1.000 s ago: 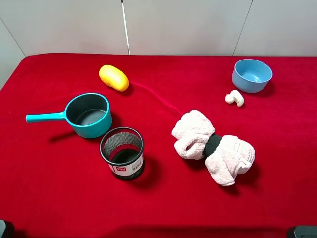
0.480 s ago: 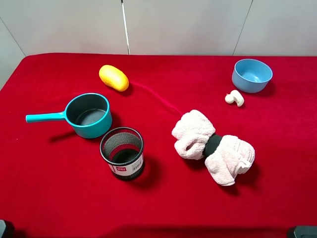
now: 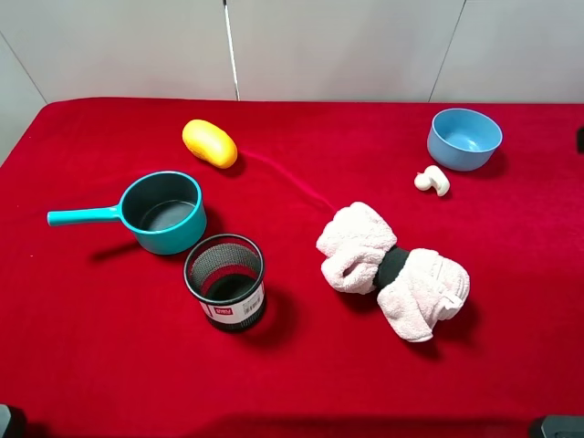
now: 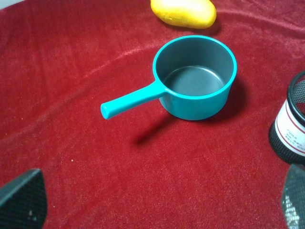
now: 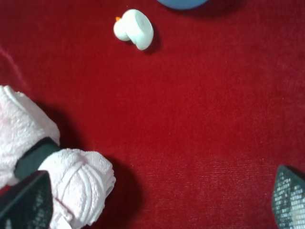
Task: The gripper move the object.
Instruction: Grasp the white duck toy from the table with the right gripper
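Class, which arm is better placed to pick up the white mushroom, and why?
Right, probably: the mushroom lies on the right by the blue bowl, in the right wrist view; the left gripper faces the pan.

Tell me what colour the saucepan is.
The saucepan is teal, dark grey inside; best seen in the left wrist view.

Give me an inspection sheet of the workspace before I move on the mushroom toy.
Surface: red cloth, one raised crease near the middle.
Job's things: mushroom toy lies on the cloth beside the blue bowl, not touching it.
Clutter: towel roll, teal saucepan, mesh cup, yellow oval, all apart.
Grippers: left tool open, facing the teal saucepan; right tool open, empty, facing the toy.
Cables: nothing seen.
Surroundings: pale wall panels behind.
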{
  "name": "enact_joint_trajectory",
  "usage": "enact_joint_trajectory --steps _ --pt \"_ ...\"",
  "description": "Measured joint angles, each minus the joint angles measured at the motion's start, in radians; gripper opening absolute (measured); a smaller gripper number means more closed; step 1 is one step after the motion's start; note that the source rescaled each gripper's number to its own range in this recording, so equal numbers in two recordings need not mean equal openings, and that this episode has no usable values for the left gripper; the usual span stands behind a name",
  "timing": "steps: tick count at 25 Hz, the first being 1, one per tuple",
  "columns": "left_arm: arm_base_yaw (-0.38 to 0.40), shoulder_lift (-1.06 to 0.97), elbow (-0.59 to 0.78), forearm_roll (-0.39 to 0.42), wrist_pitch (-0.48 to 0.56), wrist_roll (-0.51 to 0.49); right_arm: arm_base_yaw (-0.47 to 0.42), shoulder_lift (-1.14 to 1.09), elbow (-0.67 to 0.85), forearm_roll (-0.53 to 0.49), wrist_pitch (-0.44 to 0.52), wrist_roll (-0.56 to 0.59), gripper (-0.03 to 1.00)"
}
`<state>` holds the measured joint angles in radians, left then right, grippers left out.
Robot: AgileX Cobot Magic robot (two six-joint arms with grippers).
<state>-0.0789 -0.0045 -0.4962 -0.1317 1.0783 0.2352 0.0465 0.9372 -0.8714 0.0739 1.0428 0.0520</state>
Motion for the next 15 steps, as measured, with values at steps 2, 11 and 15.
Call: enact_joint_trajectory --steps 2,11,15 --pt "0.000 0.000 0.000 0.000 0.000 0.000 0.000 0.054 -0.024 -0.004 0.000 0.018 1.00" --pt "0.000 0.000 0.000 0.000 0.000 0.000 0.000 0.258 -0.136 -0.018 -0.001 0.081 1.00" --pt "0.000 0.000 0.000 0.000 0.000 0.000 0.000 0.354 -0.199 -0.020 0.012 0.097 1.00"
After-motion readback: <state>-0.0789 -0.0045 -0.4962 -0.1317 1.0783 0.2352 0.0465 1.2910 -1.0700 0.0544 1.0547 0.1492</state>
